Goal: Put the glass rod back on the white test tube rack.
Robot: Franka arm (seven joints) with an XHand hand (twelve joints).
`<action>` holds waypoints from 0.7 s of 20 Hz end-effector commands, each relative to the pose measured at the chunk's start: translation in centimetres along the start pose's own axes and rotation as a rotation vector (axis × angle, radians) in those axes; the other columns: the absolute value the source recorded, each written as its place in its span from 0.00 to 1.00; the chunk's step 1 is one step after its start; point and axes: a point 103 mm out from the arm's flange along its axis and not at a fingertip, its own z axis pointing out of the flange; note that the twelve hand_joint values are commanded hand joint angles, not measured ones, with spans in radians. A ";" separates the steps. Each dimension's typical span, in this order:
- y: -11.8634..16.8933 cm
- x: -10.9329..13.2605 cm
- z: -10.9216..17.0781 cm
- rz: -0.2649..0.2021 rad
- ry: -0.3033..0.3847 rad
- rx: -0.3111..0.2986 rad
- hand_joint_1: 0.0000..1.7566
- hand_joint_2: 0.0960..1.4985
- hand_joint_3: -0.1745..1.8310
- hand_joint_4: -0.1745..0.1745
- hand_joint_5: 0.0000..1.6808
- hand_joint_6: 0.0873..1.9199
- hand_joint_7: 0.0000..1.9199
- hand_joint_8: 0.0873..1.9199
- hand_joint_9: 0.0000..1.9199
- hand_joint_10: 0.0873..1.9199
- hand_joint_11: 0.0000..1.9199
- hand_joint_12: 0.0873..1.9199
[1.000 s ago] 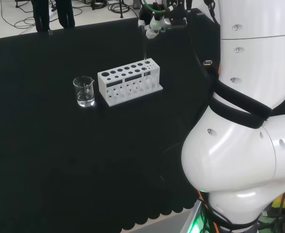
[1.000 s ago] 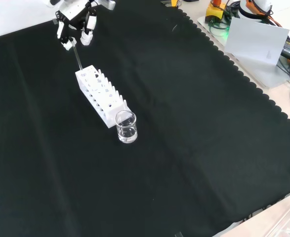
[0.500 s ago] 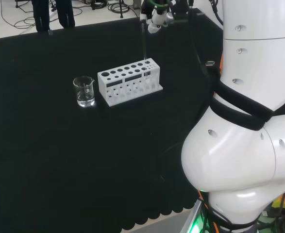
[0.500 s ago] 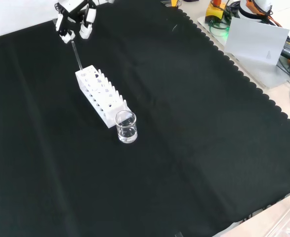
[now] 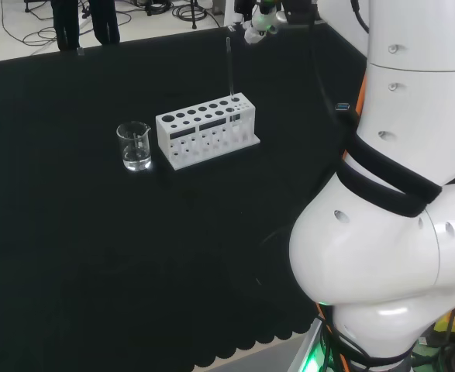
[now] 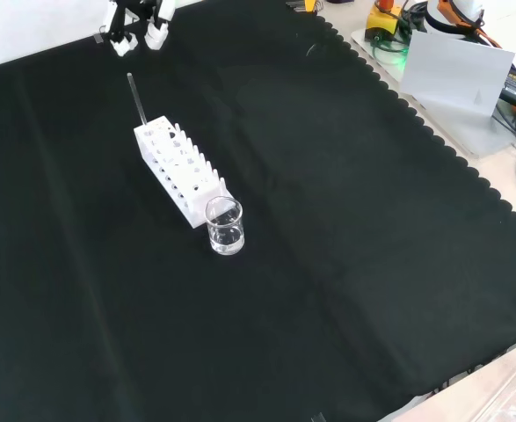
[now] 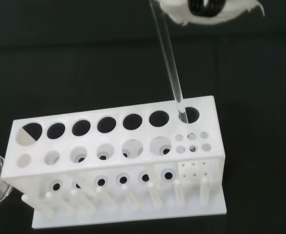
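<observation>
Now glass rod [image 5: 229,68] stands in white rack's [image 5: 205,130] end hole, self-supported; hand [image 6: 136,19] at rod's 12 o'clock, fingers curled, holding nothing.

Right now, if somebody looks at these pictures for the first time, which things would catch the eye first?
Probably the white test tube rack mid-cloth, with the glass rod standing upright in an end hole. In the head view a glass beaker stands just left of the rack, and the hand hovers above the rod, apart from it.
</observation>
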 end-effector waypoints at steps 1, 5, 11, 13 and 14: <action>-2.4 0.0 -1.5 0.010 0.007 -0.116 0.71 0.68 0.04 0.19 0.65 0.36 0.56 0.38 0.99 0.28 1.00 0.53; -3.2 0.3 -2.2 0.001 0.006 -0.130 0.72 0.70 0.05 0.51 0.67 0.36 0.60 0.38 1.00 0.28 1.00 0.54; -3.8 0.2 -2.3 -0.002 0.009 -0.138 0.69 0.70 0.04 0.09 0.67 0.36 0.59 0.37 1.00 0.29 1.00 0.54; -3.8 0.2 -2.2 -0.001 0.008 -0.134 0.68 0.70 0.04 0.02 0.67 0.36 0.58 0.37 1.00 0.29 1.00 0.54; -3.8 0.1 -2.2 -0.001 0.009 -0.132 0.68 0.70 0.04 0.01 0.67 0.37 0.58 0.37 1.00 0.29 1.00 0.55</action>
